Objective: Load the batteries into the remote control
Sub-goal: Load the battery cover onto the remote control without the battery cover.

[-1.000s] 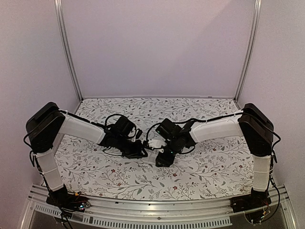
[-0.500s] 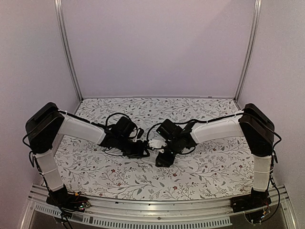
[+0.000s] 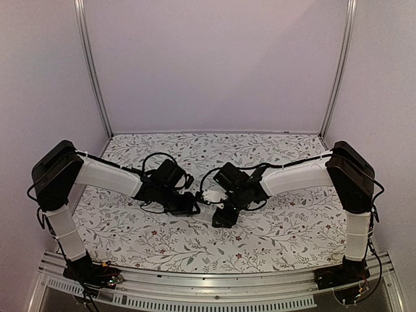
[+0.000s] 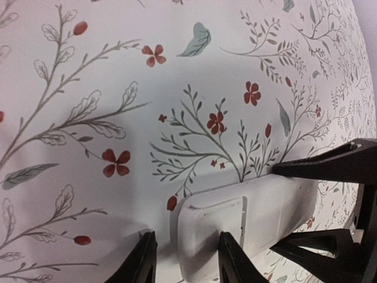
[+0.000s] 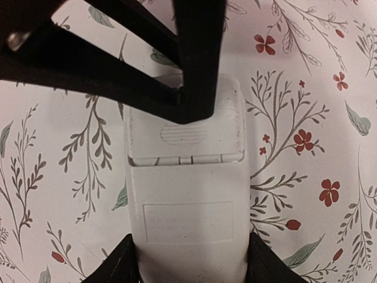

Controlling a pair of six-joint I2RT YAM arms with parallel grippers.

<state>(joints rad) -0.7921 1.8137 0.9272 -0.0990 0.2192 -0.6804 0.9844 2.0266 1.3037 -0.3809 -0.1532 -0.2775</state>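
Note:
The remote control (image 5: 185, 206) lies on the table with its plain white back up. My right gripper (image 5: 187, 265) is shut on its two long sides. The battery cover (image 5: 185, 132) is at the far end, with a thin seam line showing at its edge. My left gripper (image 4: 185, 262) has its jaws apart: one finger (image 4: 232, 259) rests on top of the cover end and the other (image 4: 141, 259) stands just past the remote's end, over the table. In the top view both grippers meet at the remote (image 3: 211, 195). No batteries are in view.
The table has a floral-print cover (image 3: 279, 227). Metal frame posts (image 3: 91, 71) and plain walls stand at the back and sides. A metal rail (image 3: 214, 276) runs along the near edge.
The left arm's elbow has shifted slightly to the left. Both grippers stay at the remote, which has not visibly moved.

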